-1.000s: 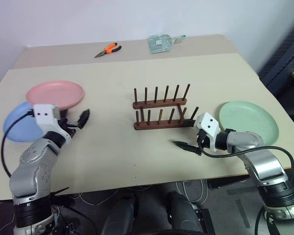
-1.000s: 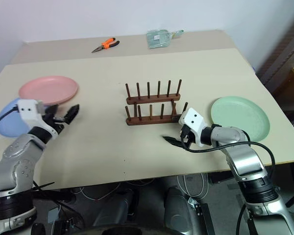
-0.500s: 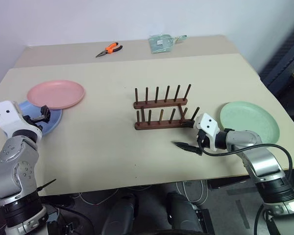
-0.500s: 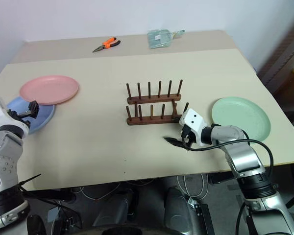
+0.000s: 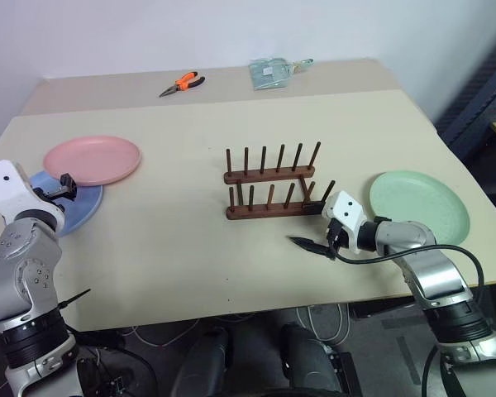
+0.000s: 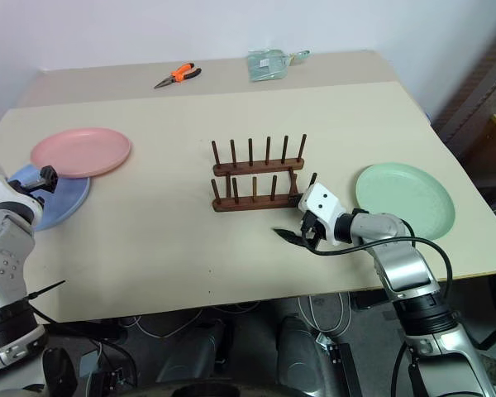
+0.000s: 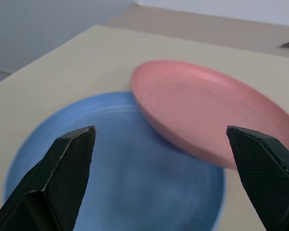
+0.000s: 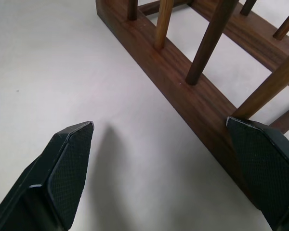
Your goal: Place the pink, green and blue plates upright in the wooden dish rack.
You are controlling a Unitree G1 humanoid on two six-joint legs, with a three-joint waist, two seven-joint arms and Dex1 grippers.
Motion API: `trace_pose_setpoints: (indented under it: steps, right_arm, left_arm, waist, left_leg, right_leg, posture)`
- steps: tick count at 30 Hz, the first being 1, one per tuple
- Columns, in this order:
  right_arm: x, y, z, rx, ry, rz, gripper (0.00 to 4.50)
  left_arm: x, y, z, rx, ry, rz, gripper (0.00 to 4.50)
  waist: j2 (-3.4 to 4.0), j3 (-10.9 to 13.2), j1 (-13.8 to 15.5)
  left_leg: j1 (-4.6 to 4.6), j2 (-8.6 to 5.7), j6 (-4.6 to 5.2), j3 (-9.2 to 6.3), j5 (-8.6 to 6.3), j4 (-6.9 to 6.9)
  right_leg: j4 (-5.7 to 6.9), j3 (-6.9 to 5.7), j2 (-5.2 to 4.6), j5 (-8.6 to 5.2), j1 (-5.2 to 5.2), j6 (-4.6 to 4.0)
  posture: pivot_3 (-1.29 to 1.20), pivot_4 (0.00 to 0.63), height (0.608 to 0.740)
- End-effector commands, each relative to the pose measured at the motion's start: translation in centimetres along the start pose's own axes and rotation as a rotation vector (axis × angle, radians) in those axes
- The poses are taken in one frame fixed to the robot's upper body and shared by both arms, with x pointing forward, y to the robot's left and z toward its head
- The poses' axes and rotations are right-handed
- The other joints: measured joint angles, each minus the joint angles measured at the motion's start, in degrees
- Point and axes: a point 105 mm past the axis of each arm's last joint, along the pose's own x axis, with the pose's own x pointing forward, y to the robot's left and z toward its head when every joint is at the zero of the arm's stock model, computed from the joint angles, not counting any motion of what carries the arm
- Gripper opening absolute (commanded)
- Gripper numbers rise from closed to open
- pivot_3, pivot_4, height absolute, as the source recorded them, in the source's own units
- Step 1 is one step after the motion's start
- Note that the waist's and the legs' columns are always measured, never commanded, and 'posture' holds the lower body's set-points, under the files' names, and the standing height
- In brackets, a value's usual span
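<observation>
Dish rack: the wooden dish rack (image 5: 270, 184) stands near the middle of the table (image 5: 231, 273), its two dark base bars running side to side across the robot's front, long axis left to right, slightly raised toward the right. Pegs point upward, leaning a little to the right; every slot is bare.

Pink plate: the pink plate (image 5: 93, 160) lies flat, face up, on the left part of the table, its near-left edge overlapping the blue plate (image 5: 81, 207), as the left wrist view confirms.

Blue plate: flat on the table at the left edge, partly under the pink plate and partly behind the left arm.

Green plate: the green plate (image 5: 419, 207) lies flat, face up, near the table's right edge, well apart from the rack.

Left gripper: the left gripper (image 7: 160, 144) hovers over the blue plate, aimed toward the two stacked rims, black fingers (image 7: 67, 163) spread wide, holding nothing.

Right gripper: the right gripper (image 5: 318, 227) sits just beside the rack's near-right end, fingers (image 8: 67, 163) spread wide and empty, one close to the near base bar; contact cannot be told.

Background: orange-handled pliers (image 5: 182, 83) and a clear packet (image 5: 272, 73) lie at the far side.
</observation>
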Motion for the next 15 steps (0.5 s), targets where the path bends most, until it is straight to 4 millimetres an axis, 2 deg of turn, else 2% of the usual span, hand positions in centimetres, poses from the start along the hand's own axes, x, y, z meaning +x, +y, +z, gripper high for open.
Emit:
trace_pose_setpoints:
  steps: [1, 15]
  right_arm:
    - [0.13, 0.29, 0.5, -0.027, -0.025, 0.002, 4.5]
    - [0.27, 0.21, 0.29, -0.04, -0.025, 0.018, 4.5]
  left_arm:
    - [-0.46, 1.17, 1.11, 0.02, -0.035, 0.037, 4.46]
    - [-1.02, 1.45, 0.3, 0.019, -0.01, 0.062, 4.46]
  waist:
    - [0.0, 0.0, 0.0]
    - [-0.02, 0.0, 0.0]
  left_leg:
    - [0.0, 0.0, 0.0, 0.0, 0.0, 0.0]
    - [0.0, 0.0, -0.01, 0.0, -0.01, 0.0]
  right_leg:
    - [0.0, 0.0, 0.0, 0.0, 0.0, 0.0]
    - [0.0, 0.0, 0.0, 0.0, 0.0, 0.0]
  posture:
    - [0.0, 0.15, 0.732]
    - [0.0, 0.15, 0.732]
